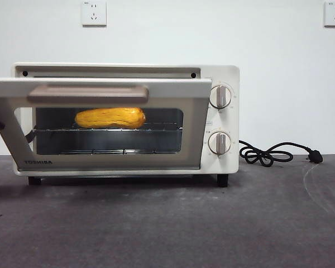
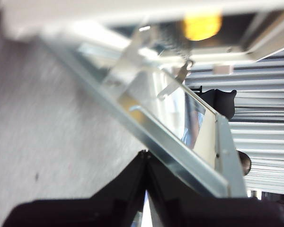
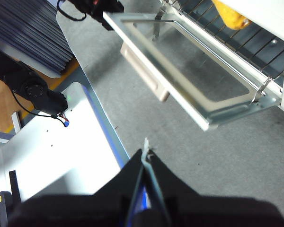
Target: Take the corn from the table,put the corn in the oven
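While the glossy yellow-orange corn [image 1: 110,118] lies on the rack inside the oven [image 1: 223,75], its door [image 1: 100,89] hangs half open. Left hand [image 2: 146,158] sits clenched by the door's edge; right hand [image 3: 145,156] is clenched too, over bare worktop [image 1: 167,223].

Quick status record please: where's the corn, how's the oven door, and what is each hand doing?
corn: lying on the wire rack inside the oven
door: partly open, roughly half raised
left hand: shut, at the door's side edge
right hand: shut, holding nothing, back from the oven above the table
cord: coiled on the table beside the oven
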### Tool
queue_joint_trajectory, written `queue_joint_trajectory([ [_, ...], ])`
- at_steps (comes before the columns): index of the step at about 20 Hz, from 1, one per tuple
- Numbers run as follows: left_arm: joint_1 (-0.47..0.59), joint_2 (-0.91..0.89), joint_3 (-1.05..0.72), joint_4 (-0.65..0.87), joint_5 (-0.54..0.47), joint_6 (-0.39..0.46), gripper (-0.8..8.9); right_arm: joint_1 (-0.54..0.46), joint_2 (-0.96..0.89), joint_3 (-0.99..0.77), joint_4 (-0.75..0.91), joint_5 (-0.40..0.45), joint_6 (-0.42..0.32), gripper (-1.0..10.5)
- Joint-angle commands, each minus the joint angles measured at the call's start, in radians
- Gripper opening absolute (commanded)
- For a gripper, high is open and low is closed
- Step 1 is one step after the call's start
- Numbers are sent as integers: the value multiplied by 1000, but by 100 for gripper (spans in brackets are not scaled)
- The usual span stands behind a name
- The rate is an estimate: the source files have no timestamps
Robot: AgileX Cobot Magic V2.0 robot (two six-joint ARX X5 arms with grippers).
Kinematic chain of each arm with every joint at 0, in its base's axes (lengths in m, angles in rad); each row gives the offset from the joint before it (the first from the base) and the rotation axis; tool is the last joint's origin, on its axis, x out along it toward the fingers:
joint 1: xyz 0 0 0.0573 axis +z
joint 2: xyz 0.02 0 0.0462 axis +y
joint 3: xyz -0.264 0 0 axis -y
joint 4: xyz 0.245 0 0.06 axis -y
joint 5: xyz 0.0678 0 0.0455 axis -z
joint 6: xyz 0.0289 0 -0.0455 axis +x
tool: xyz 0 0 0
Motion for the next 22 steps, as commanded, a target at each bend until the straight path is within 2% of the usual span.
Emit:
queue_joint_trajectory([
  [1, 0, 6, 50, -1, 18, -20, -8, 0, -4, 3, 0, -6, -11, -16],
  [12, -1, 6, 296, 5, 17, -99, -8, 0, -4, 3, 11, -6, -12, -16],
  [22, 2, 6, 309, 32, 2, -100, -8, 0, -4, 3, 19, -6, -12, -16],
])
